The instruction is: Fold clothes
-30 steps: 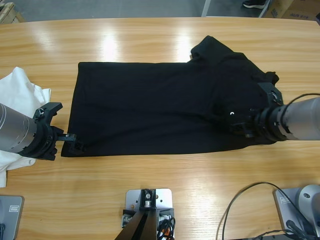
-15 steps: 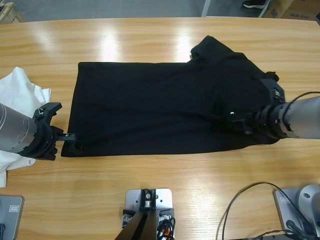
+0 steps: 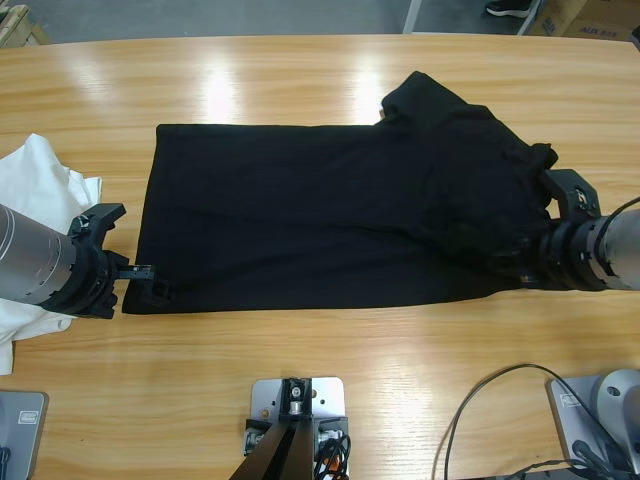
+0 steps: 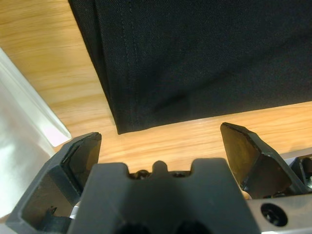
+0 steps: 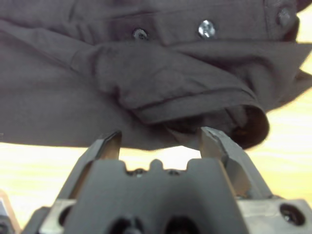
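A black buttoned polo lies spread flat across the table, collar end to the right. My left gripper is open at its lower left hem corner; in the left wrist view the jaws stand wide apart over bare wood, just short of that hem. My right gripper is open at the rumpled collar end; the right wrist view shows its jaws apart just before a folded sleeve or collar edge below the button placket. A white garment lies bunched at the far left.
The white cloth lies close beside my left gripper. Bare wooden table stretches behind and in front of the polo. A black cable loops over the near right edge. Floor and boxes show beyond the far edge.
My right gripper has drawn back to the right, off the polo's chest. A small white spot seen there before no longer shows. The left arm has stayed put.
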`<move>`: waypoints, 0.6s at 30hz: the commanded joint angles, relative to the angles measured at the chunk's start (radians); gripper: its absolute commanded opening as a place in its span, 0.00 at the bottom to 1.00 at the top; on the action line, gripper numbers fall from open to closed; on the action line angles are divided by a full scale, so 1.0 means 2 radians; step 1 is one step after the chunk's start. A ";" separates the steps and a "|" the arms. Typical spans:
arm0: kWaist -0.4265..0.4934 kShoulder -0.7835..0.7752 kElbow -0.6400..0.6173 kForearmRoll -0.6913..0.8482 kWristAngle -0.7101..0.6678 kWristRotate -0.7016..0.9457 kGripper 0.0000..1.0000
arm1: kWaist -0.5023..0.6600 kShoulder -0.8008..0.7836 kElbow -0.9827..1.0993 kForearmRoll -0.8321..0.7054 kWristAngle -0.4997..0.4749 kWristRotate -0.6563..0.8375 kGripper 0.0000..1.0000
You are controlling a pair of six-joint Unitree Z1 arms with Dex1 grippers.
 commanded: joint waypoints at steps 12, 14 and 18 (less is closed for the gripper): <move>-0.006 0.020 0.016 -0.007 -0.001 -0.010 0.96 | 0.004 0.047 0.019 -0.114 0.031 -0.040 0.56; -0.006 0.022 0.017 -0.008 -0.001 -0.012 0.97 | 0.004 0.060 0.024 -0.125 0.034 -0.046 0.52; -0.006 0.017 0.017 -0.007 -0.001 -0.012 0.97 | 0.004 0.102 0.054 -0.168 0.037 -0.045 0.40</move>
